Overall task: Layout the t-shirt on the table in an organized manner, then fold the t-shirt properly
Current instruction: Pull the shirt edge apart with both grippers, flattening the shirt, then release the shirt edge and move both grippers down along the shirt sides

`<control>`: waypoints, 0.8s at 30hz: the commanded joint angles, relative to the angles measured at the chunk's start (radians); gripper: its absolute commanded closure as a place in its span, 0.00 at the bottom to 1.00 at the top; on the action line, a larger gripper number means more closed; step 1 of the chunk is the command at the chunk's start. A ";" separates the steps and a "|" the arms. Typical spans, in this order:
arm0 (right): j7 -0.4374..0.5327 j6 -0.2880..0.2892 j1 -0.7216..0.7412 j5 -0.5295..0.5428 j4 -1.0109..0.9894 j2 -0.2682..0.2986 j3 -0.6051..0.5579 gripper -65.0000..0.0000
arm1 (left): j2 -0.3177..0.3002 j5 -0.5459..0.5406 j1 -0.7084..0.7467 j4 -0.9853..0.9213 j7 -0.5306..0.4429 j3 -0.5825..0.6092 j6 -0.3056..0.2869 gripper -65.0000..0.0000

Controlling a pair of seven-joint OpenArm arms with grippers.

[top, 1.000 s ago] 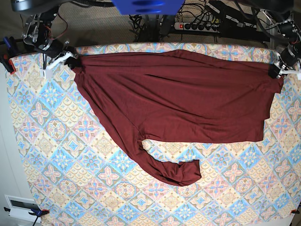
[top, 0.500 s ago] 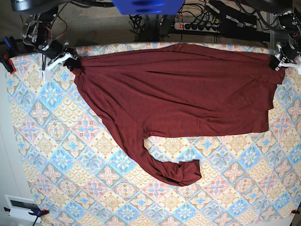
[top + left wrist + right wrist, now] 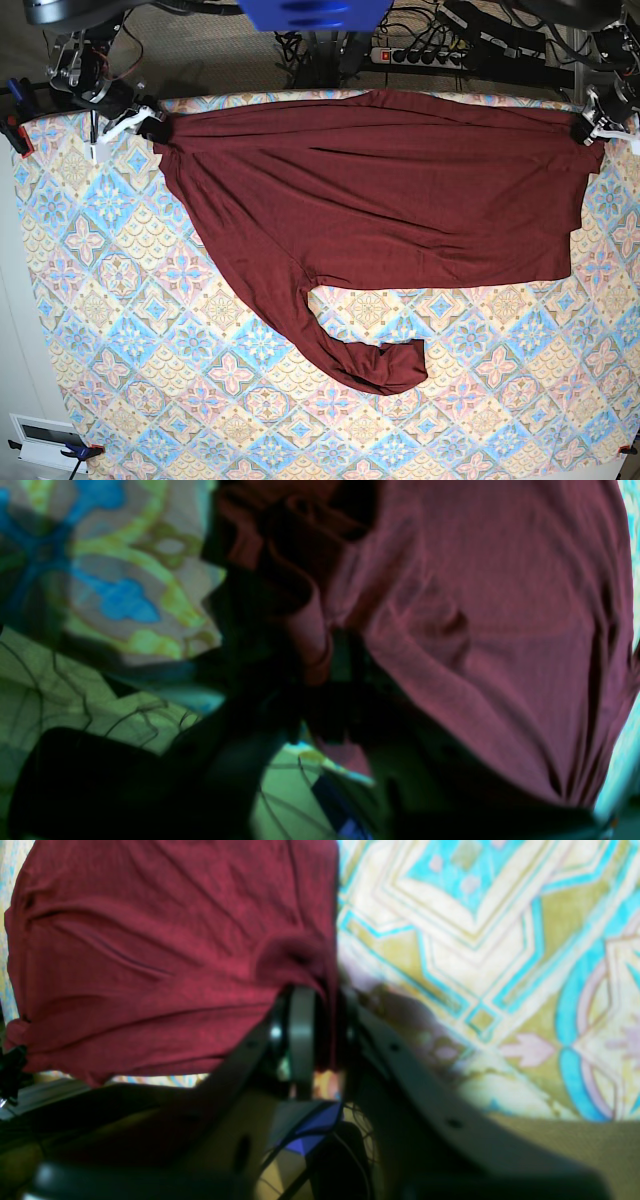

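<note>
The shirt (image 3: 380, 200) lies stretched across the far half of the tabletop (image 3: 120, 380), its long axis running side to side along the far edge. At each far corner a hand is on it. The right hand (image 3: 135, 122), at the base view's left, has a bunched corner of cloth sitting between its fingers (image 3: 300, 1035). The left hand (image 3: 597, 128), opposite, has fabric gathered in against it too. Whether either grip is pinching firmly or just letting go, I cannot tell; the left wrist view is too dark and blurred.

So the shirt hangs off both hands toward the near side, the body broad and fairly flat on the left hand's end, while a sleeve (image 3: 370, 365) trails down to mid-tabletop and curls over on itself. That curl lies nearer the left hand, though well apart from it. My read: the spread is mostly done, and the sleeve needs straightening before any fold.
</note>
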 commanded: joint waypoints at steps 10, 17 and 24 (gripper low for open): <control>0.013 0.004 -0.003 0.017 0.018 0.016 0.078 0.65 | -0.023 0.000 0.019 0.014 0.004 -0.101 0.001 0.47; 0.017 0.004 -0.002 0.015 0.095 0.016 0.080 0.58 | -0.024 -0.002 -0.027 0.014 0.003 -0.133 0.001 0.46; 0.017 0.004 0.003 0.015 0.144 0.016 0.119 0.58 | -0.024 0.006 -0.108 0.014 0.001 -0.181 0.001 0.46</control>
